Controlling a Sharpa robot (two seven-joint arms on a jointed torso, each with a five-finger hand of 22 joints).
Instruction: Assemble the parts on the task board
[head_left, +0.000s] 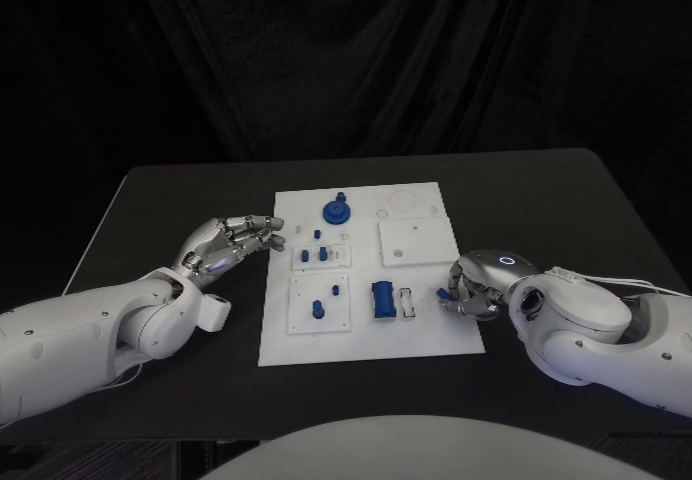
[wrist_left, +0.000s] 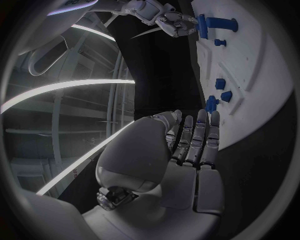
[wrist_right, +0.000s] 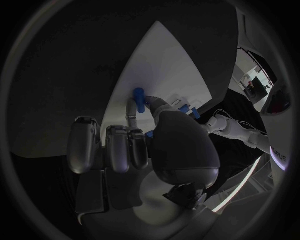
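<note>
The white task board (head_left: 433, 340) lies in the middle of the black table. A round blue part (head_left: 336, 211) stands near the board's far edge, and a blue cylinder (head_left: 382, 299) lies nearer me, with several small blue pieces (head_left: 320, 254) between them. My left hand (head_left: 231, 243) hovers at the board's left edge, fingers stretched out and holding nothing; the left wrist view shows the left hand (wrist_left: 190, 150) beside the board (wrist_left: 262, 100). My right hand (head_left: 473, 285) is at the board's right edge, and its thumb and a finger pinch a small blue part (wrist_right: 140, 95) above the board (wrist_right: 156, 65).
A raised white square plate (head_left: 415, 241) sits on the board's right half, with a white block (head_left: 408, 299) beside the cylinder. Bare black table (head_left: 577, 200) surrounds the board. In the left wrist view my right hand (wrist_left: 165, 19) appears next to the blue cylinder (wrist_left: 220, 23).
</note>
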